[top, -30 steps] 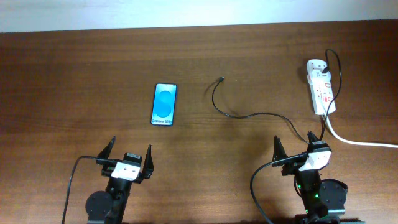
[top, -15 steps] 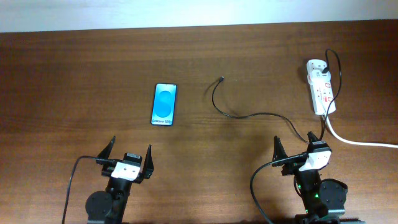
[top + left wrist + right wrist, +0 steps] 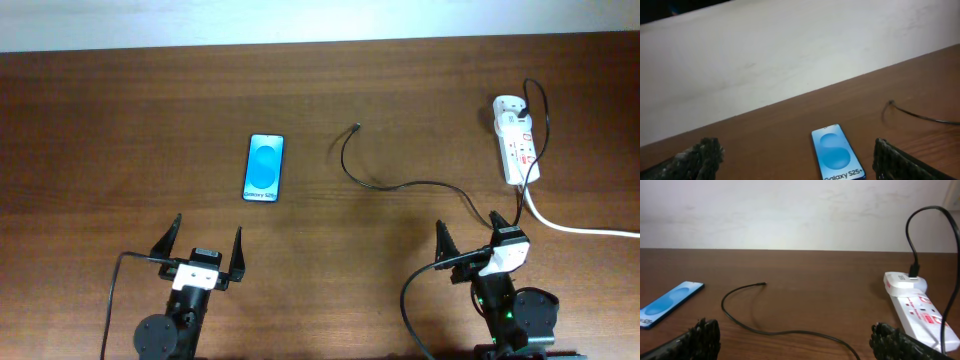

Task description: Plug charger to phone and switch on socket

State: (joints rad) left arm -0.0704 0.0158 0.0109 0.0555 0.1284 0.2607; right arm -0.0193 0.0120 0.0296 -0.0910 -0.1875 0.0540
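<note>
The charger lies loose on the table. Its plug tip is free and points away from the robot. The tip is well apart from the phone, which lies to its left and a little nearer the robot. The phone is flat, screen up, its long axis running away from the robot and one short edge facing the arms. From the tip the charger curves back and rightward to the socket at the far right, where its other end is plugged in. The right tool, jaws wide and holding nothing, is the nearer to the tip, which lies ahead and to its left. The left tool, likewise wide and empty, has the phone almost straight ahead.
</note>
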